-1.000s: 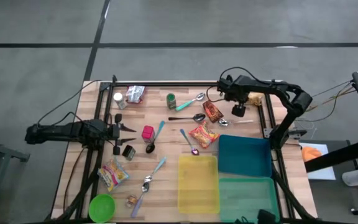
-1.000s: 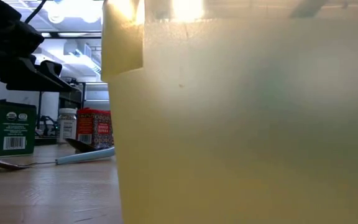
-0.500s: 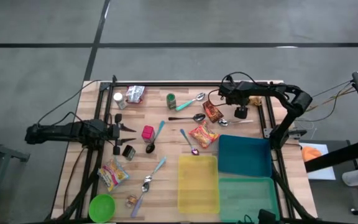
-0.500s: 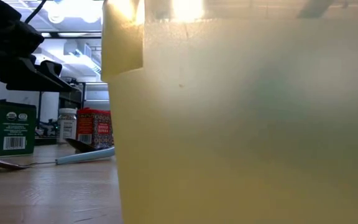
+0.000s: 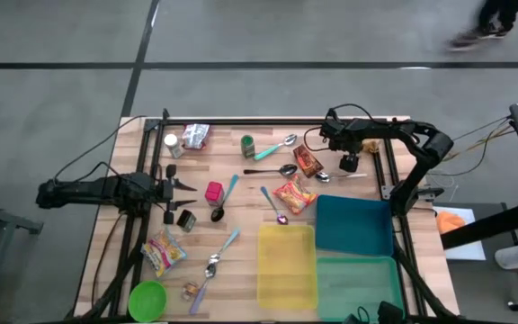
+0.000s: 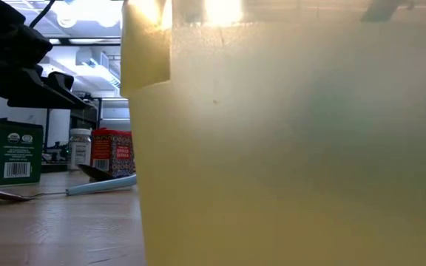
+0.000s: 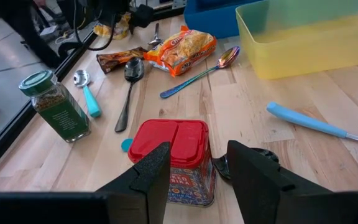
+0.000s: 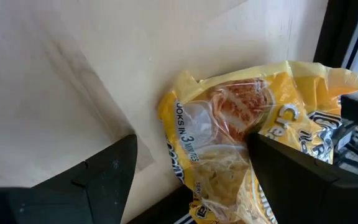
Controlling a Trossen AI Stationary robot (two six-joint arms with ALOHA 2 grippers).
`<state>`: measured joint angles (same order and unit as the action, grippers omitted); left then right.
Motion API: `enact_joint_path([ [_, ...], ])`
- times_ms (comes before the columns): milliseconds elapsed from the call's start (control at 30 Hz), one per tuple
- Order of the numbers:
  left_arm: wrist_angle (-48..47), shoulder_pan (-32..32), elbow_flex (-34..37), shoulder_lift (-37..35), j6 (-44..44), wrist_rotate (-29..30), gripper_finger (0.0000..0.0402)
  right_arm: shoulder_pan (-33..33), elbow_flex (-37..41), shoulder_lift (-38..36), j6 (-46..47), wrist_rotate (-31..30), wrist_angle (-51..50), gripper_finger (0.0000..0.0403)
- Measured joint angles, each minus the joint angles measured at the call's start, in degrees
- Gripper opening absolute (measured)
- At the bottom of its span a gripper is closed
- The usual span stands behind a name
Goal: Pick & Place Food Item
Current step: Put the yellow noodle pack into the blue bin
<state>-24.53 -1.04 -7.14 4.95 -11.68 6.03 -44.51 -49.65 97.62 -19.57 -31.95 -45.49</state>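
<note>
I have the right tool [image 8: 191, 171] over the far right corner of the counter [image 5: 241, 261], its two dark fingers spread wide with part of the yellow noodle packet already between them. The packet [image 8: 253, 137] is a crinkly clear-and-yellow plastic pouch, puffed and creased, with a pale block of dry noodles showing through. It sits hard against the black frame rail at the counter's edge. In the high view the same packet [image 5: 368, 143] shows as a small yellow patch just beyond the tool [image 5: 344, 144].

I judge this to be the approach step, before any grasp. The next move calls for closing the fingers on the packet, and the rail beside it leaves little room on that side. The film looks slippery and will crumple, so a firm pinch across the noodle block seems wiser than one on a loose corner.

From the packet outward: a dark brown wrapper [image 5: 307, 161] and steel spoons lie near it, and the teal bin [image 5: 354, 225] and translucent yellow bin [image 5: 286, 265] sit well apart from it.

The left tool [image 7: 191, 171] waits far from the packet, partly open and empty, fingers flanking but clear of a red-lidded tub [image 7: 176, 155].
</note>
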Motion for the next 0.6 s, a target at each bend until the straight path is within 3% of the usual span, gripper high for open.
enact_joint_path([
  [233,0.0,0.0,0.0,0.0,0.0,-0.01,0.0159,0.0,0.08,0.0,0.1,-0.64,0.26,0.0287],
  [600,0.0,0.0,0.0,0.0,0.0,0.0,0.0158,0.0,0.2,0.02,5.14,-1.43,0.58,0.0156],
])
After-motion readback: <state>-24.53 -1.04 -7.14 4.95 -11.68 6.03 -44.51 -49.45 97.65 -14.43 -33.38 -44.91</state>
